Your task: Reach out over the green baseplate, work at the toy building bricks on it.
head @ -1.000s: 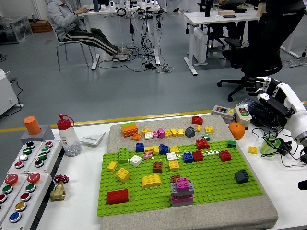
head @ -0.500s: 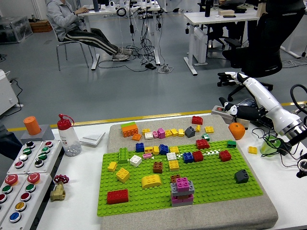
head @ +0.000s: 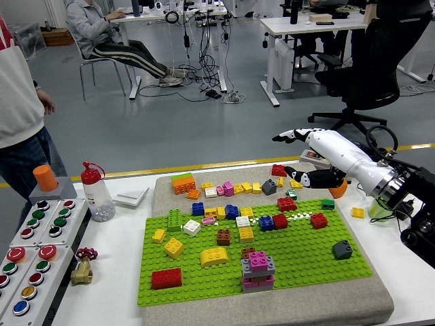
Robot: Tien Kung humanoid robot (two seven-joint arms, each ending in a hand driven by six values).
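The green baseplate lies on a grey mat and carries many loose bricks. Among them are a pink-and-grey stack near the front, a yellow curved brick, a red brick at the front left and a dark grey brick at the right. My right hand, white with black fingertips, reaches in from the right above the mat's back right corner. Its fingers are spread and hold nothing. Its thumb hangs just above a red brick and a yellow brick behind the plate. My left arm is out of sight.
A person in a light top stands at the table's left edge. A button box, an orange cylinder, a bottle and a brass valve sit on the left. An orange object and a lone yellow brick lie on the right.
My right arm has swung in leftward from the right edge, and the hand now hovers over the mat's back right corner. A person has stepped into view at the left.
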